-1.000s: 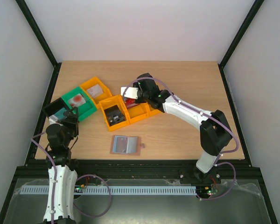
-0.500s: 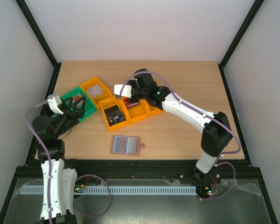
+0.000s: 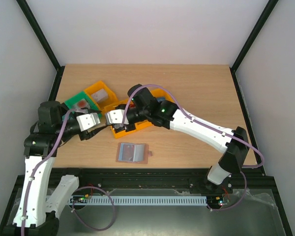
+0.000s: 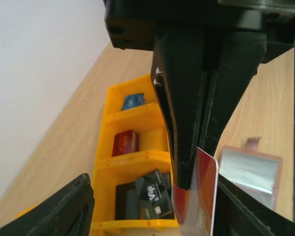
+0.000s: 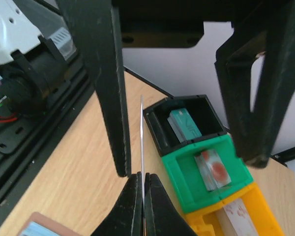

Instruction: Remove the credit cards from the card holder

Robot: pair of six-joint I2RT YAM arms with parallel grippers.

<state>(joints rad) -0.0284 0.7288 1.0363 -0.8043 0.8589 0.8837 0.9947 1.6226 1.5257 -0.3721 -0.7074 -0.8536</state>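
The card holder [image 3: 132, 153] lies open and flat near the table's front edge, tan outside with light blue lining, and also shows in the left wrist view [image 4: 248, 169]. My right gripper [image 3: 122, 118] is shut on a white and red credit card [image 3: 113, 117], held upright above the table left of the orange bins. The right wrist view shows that card edge-on [image 5: 141, 132] between my right gripper's [image 5: 142, 179] pads. My left gripper [image 3: 104, 119] is open, one finger on each side of the card [image 4: 199, 187], with gaps on both sides.
A row of orange bins [image 3: 137, 122] holds cards, a black one [image 4: 152, 191] nearest and a red one [image 4: 124, 143] behind it. Another orange bin [image 3: 99, 93], a green bin [image 5: 206, 167] and a black bin [image 5: 187, 123] stand at the left, each holding cards.
My right arm carried the card from above the orange bins up and to the left. My left arm swung up and right, and its jaws now straddle the card and have narrowed.
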